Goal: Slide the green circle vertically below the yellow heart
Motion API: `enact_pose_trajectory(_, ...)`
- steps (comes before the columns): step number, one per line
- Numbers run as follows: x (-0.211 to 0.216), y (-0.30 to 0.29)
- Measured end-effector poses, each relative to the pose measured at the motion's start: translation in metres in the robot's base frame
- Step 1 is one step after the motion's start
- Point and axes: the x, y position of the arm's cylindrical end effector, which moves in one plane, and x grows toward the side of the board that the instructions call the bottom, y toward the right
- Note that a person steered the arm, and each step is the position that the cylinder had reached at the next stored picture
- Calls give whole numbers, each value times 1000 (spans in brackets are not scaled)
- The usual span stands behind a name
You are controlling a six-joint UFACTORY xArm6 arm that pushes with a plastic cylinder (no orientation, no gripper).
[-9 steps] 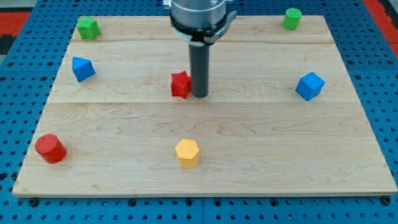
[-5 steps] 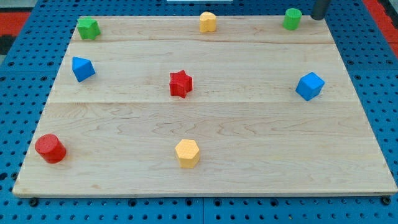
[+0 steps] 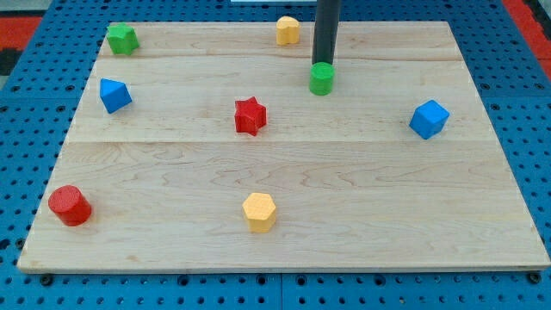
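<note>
The green circle (image 3: 321, 78) stands on the wooden board (image 3: 362, 198), below and a little to the right of the yellow heart (image 3: 287, 30) at the board's top edge. My tip (image 3: 324, 64) touches the green circle's upper side, the dark rod rising straight up out of the view's top. The yellow heart lies to the left of the rod.
A red star (image 3: 250, 115) sits near the middle. A blue block (image 3: 114, 94) is at the left, another blue block (image 3: 429, 119) at the right. A green block (image 3: 122, 39) is top left, a red cylinder (image 3: 69, 205) bottom left, a yellow hexagon (image 3: 259, 212) bottom centre.
The green circle has moved from the top right corner down and left to below the yellow heart's right. My tip came with it from the top right.
</note>
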Motion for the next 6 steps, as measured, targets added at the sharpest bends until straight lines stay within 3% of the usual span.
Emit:
enact_pose_trajectory(1, 1, 26)
enact_pose_trajectory(3, 43, -52)
enact_pose_trajectory(4, 7, -74)
enact_pose_trajectory(5, -41, -159)
enact_pose_trajectory(6, -104, -192)
